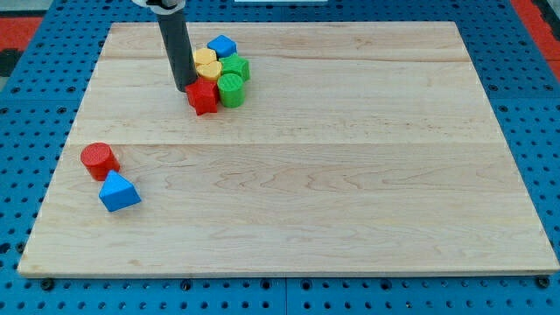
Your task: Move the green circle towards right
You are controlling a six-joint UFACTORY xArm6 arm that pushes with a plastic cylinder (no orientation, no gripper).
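Observation:
The green circle (231, 88) stands in a tight cluster near the board's top left. Touching it on its left is a red star-shaped block (203, 96). Above it sit a green star-like block (235, 67), two yellow blocks (206, 66) and a blue block (221, 45). My rod comes down from the view's top, and my tip (185, 87) rests on the board just left of the red star block, at the cluster's left edge. The red block lies between my tip and the green circle.
A red cylinder (99, 159) and a blue triangular block (118, 192) sit close together near the board's left edge. The wooden board (350, 192) lies on a blue perforated table.

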